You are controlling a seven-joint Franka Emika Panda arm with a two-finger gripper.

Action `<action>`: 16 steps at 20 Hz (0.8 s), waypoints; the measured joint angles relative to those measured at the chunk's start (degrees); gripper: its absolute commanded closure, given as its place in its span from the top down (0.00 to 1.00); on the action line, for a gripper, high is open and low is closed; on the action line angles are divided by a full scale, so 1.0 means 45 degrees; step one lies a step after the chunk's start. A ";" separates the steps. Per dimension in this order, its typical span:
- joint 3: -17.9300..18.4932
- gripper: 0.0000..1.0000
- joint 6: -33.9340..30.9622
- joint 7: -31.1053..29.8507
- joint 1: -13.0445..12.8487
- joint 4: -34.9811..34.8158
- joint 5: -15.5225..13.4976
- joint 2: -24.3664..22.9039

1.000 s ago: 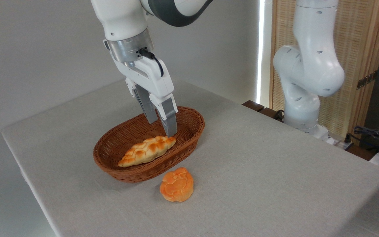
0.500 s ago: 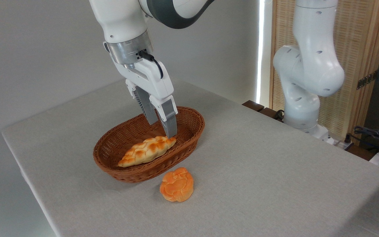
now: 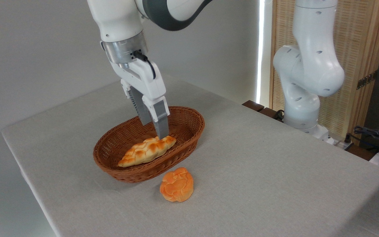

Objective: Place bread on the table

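Gripper [image 3: 155, 130] poised over the bread [image 3: 147, 151], which lies in the wicker basket [image 3: 189, 123].

The counter [image 3: 258, 158], draped in light grey cloth, has wide bare cloth to the right of the basket and in front of it; to the basket's left the bare strip is narrower and ends at the counter's left edge, which runs on down toward the viewer. A round orange bun [image 3: 176, 184] sits on the cloth just in front of the basket, close to its wall. The loaf rests lengthwise inside the basket, its tapered ends near the rim. The gripper is over the loaf's right half, its fingers fully open and holding nothing; whether the front fingertip touches the crust cannot be told. The arm's base [image 3: 303, 121] stands beyond the counter's right edge, well apart from the basket.
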 measured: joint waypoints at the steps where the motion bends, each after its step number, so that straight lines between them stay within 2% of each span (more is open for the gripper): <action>1: -0.0032 1.00 0.0294 0.0000 -0.0117 -0.0173 -0.0013 0.0040; 5: -0.0113 1.00 0.1053 -0.0012 -0.0823 -0.1074 -0.0024 0.0245; 8: -0.0119 1.00 0.1261 -0.0013 -0.1093 -0.1401 -0.0024 0.0430; 16: -0.0118 1.00 0.2021 -0.0013 -0.1197 -0.1526 -0.0025 0.1484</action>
